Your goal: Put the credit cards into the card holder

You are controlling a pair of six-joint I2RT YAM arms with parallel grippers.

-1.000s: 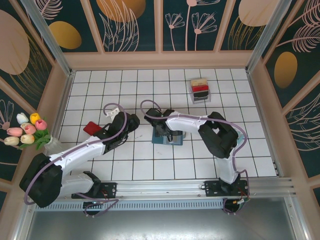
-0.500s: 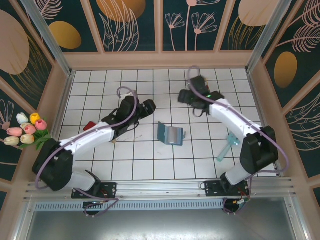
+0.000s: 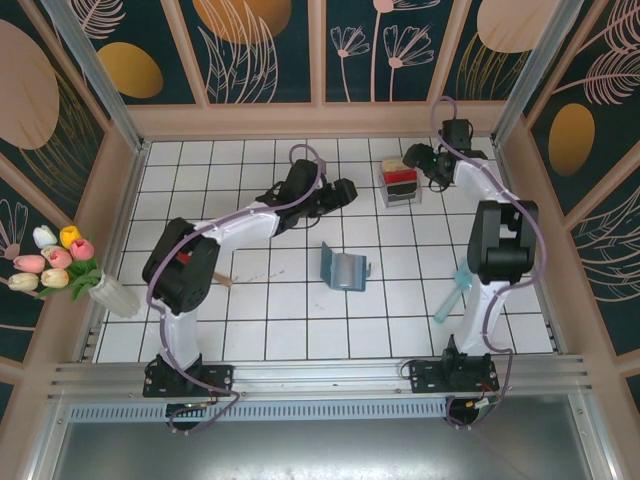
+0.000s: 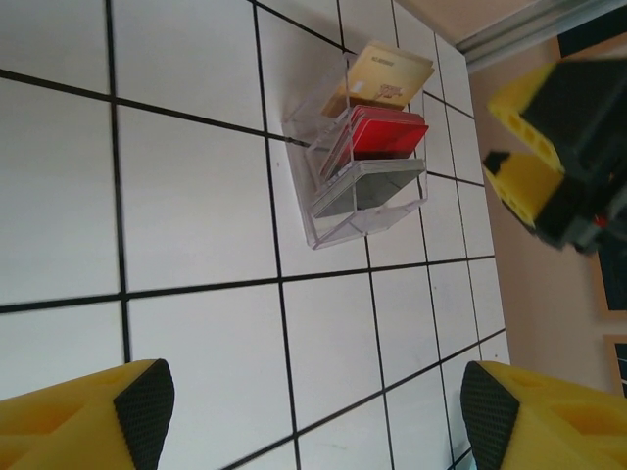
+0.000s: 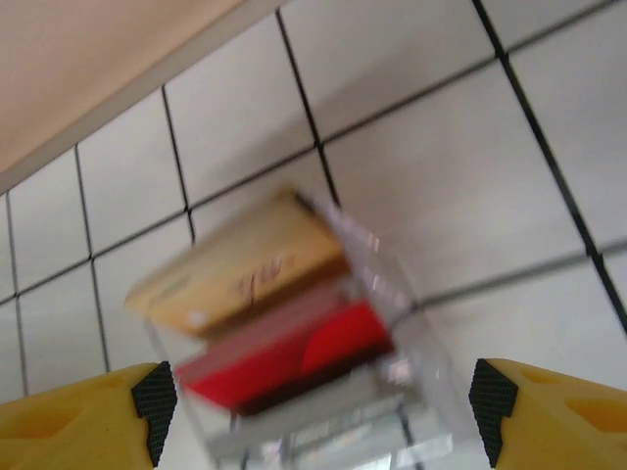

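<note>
The credit cards stand in a small clear rack at the back right: a tan card, a red card and a dark card. The right wrist view, blurred, shows the tan card and red card close up. My right gripper hangs open just right of the rack, its jaws wide on either side of it. Left of the rack, my left gripper is open and empty over bare tiles. The teal card holder lies partly unfolded mid-table, apart from both grippers.
A teal-handled tool lies on the tiles at the right. A vase of tulips stands at the left wall. Something red peeks out by the left arm's elbow. Wooden walls close in the back and sides.
Both arms swung to the back. The right gripper left the card holder and reached the rack; the left gripper moved from mid-left towards the rack and opened wider.
</note>
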